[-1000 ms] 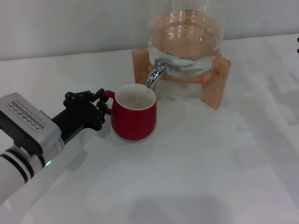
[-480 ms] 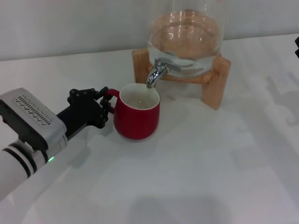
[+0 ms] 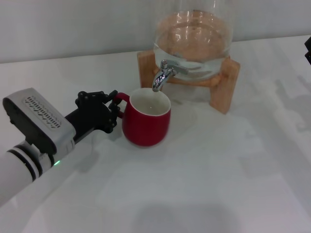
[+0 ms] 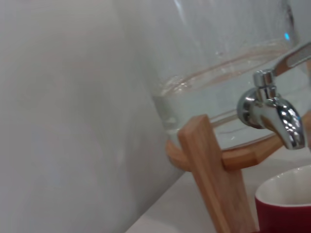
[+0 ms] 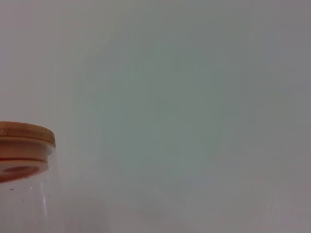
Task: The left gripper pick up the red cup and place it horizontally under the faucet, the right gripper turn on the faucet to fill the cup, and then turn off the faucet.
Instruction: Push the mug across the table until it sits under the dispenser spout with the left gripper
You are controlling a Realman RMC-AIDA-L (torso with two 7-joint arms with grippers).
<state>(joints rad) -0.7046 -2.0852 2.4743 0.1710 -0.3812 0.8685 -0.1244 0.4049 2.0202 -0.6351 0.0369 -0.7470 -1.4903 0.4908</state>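
Slid rightward since a second ago: red cup (image 3: 146,122), now upright on the white table (image 3: 204,184) with its rim just below the faucet (image 3: 163,75). Clamped on the loop handle (image 3: 120,98): left gripper (image 3: 112,110). Glossy ceramic, likely heavy, slippery, breakable; handle the surest hold. No readable writing anywhere.

Glass jar (image 3: 194,34) cut off by head view's top edge; lid unseen there. Right gripper (image 3: 308,50) only a black sliver at the right edge, fingers unreadable. Red cup (image 4: 286,206) cropped at left wrist view's corner.
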